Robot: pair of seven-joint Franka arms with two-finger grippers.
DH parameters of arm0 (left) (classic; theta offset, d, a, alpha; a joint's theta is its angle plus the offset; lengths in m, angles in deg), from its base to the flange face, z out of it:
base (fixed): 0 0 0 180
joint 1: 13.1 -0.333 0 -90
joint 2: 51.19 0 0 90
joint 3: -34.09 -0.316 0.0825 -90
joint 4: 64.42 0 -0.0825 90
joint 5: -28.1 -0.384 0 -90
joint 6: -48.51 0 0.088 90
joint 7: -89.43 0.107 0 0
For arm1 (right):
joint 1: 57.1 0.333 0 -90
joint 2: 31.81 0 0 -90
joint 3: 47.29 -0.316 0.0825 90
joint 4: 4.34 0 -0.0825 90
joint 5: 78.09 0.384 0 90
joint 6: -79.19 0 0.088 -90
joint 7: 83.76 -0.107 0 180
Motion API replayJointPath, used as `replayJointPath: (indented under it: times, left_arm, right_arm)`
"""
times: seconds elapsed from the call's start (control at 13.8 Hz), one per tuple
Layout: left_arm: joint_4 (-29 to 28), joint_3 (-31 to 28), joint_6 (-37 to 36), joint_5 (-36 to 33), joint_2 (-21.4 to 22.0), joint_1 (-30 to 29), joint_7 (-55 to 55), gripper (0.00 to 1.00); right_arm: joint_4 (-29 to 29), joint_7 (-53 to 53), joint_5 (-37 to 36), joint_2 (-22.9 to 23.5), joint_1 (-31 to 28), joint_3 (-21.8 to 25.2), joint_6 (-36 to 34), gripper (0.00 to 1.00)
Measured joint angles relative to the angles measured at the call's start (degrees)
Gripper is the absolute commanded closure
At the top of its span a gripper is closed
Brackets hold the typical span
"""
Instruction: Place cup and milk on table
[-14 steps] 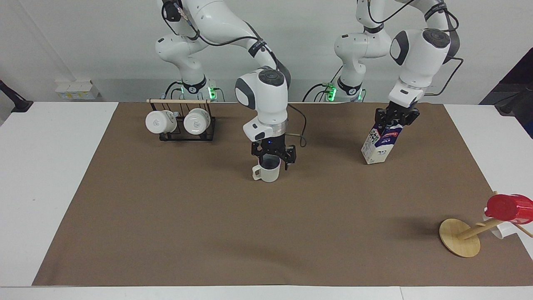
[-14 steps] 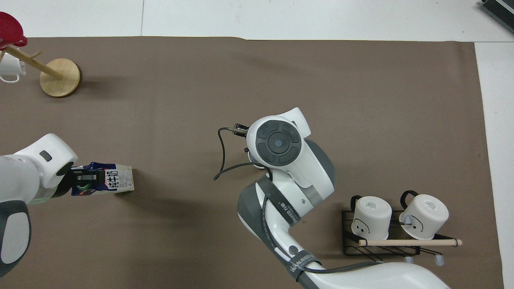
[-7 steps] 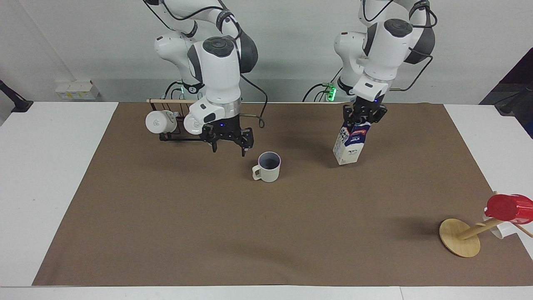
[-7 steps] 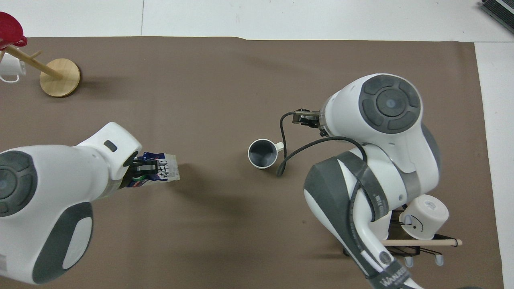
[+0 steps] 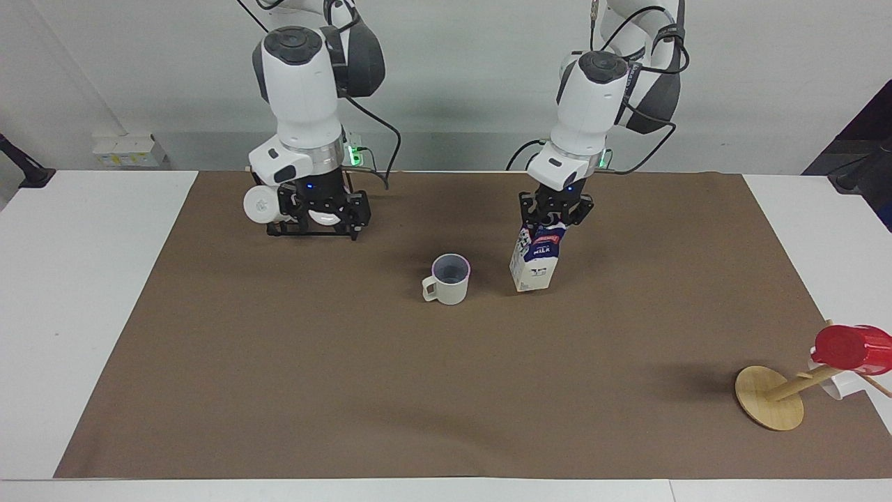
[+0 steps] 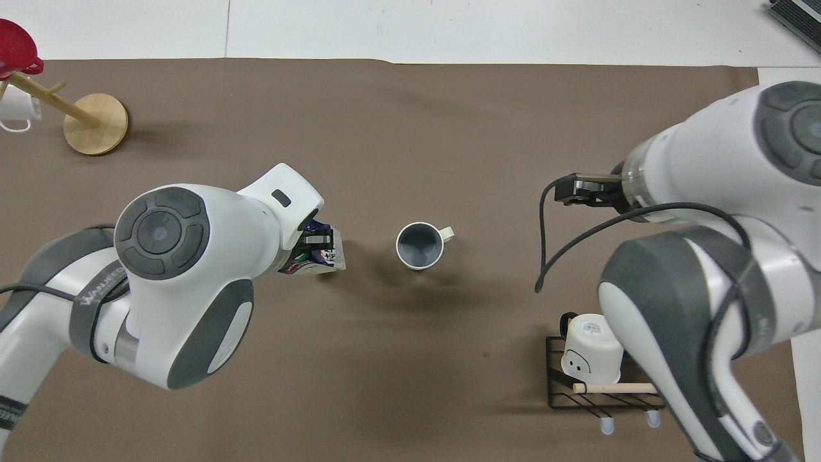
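Milk (image 5: 535,256) has moved in just beside the cup (image 5: 449,279), your left gripper (image 5: 555,213) clamped on its top. The cup stands alone on the tabletop (image 5: 83,293); your right gripper (image 5: 322,211) let go, jaws open, now raised clear of the cup.

Black rack (image 5: 315,229): at 10 o'clock on the brown sheet, holds two white mugs (image 6: 591,349).
Wooden stand (image 5: 769,397): at 4 o'clock, upright.
Red cup (image 5: 851,348): on the stand's peg.
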Motion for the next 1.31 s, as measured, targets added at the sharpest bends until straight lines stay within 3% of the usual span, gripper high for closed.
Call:
replayJointPath:
  times: [0.51, 0.87, 1.09, 1.16, 1.24, 1.31]
  left_arm:
    - [0.1, -0.01, 2.44, 0.0, -2.62, 1.6, -3.52, 0.49]
    - [0.59, -0.01, 2.94, -0.01, -3.55, 3.18, -6.26, 0.48]
    - [0.84, -0.08, 3.12, -0.01, -4.05, 3.61, -6.34, 0.47]
    - [0.84, -0.02, 3.21, -0.01, -4.2, 3.83, -6.41, 0.42]
    - [0.88, -0.02, 3.32, -0.02, -4.33, 3.98, -6.47, 0.18]
    - [0.92, -0.03, 3.34, -0.02, -4.38, 4.07, -6.48, 0.0]
  right_arm:
    - [-3.01, 8.65, 2.54, -5.24, -9.16, 0.2, -8.37, 0.0]
    - [-10.17, 8.79, 2.59, -5.88, -10.02, 1.65, -16.69, 0.0]
    - [-11.64, 8.87, 2.57, -6.12, -10.08, 5.41, -17.79, 0.0]
    - [-11.48, 9.17, 2.57, -6.51, -10.13, 6.29, -18.01, 0.0]
    - [-10.89, 9.96, 2.59, -6.96, -10.13, 6.59, -18.44, 0.0]
    - [-10.12, 10.69, 2.59, -7.28, -10.02, 6.52, -18.56, 0.0]
